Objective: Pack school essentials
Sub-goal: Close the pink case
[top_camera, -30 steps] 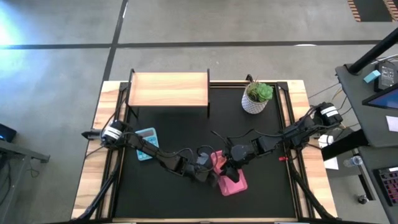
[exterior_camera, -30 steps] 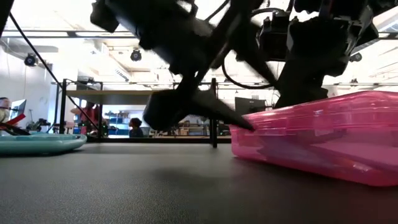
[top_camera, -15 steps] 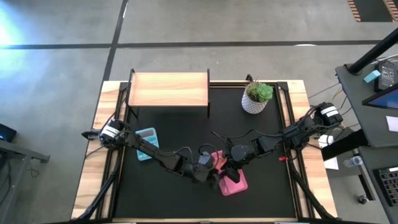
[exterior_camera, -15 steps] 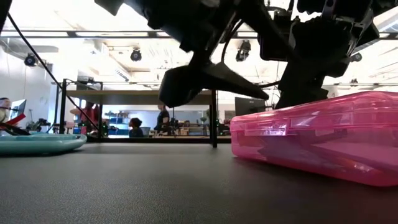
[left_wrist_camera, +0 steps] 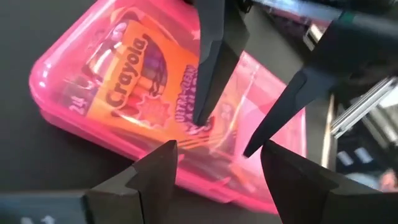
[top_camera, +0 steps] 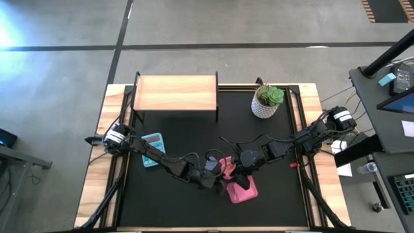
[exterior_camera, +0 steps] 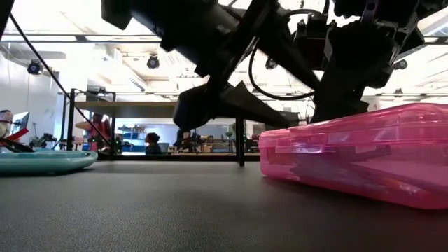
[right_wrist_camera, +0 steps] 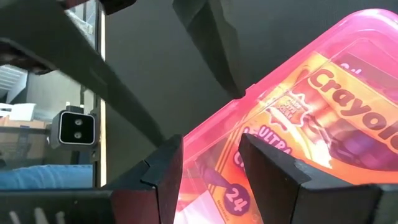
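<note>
A closed, see-through pink case (top_camera: pixel 244 190) lies flat on the black mat, right of the middle. An orange Crayola box (left_wrist_camera: pixel 134 81) and other school essentials show through its lid. My left gripper (top_camera: pixel 218 186) comes in slanting from the left and stands open at the case's left edge. My right gripper (top_camera: pixel 238 178) slants down from the right over the lid (right_wrist_camera: pixel 323 93), also open. In the low view the left finger (exterior_camera: pixel 266 115) reaches the case's upper corner. My left gripper has one fingertip (right_wrist_camera: pixel 236 90) against the lid's left edge (right_wrist_camera: pixel 249 93), coming slantwise from the table's left; the other finger stands off the case. My right gripper sets both spread fingertips (left_wrist_camera: pixel 200 118) on the lid's top (left_wrist_camera: pixel 186 127), slanting down from the right. The case lies flat on the mat.
A teal calculator (top_camera: pixel 152 149) lies at the left under my left arm. A potted plant (top_camera: pixel 267 100) stands far right, a wooden shelf (top_camera: pixel 174 94) far left. People move in the room behind (exterior_camera: pixel 150 143). Bare mat lies along the near edge.
My left gripper has rolled a little. Its fingertip rose from the seam on the case's side to above the lid, then sank back to the lid's upper edge. The case and my right gripper have kept still.
</note>
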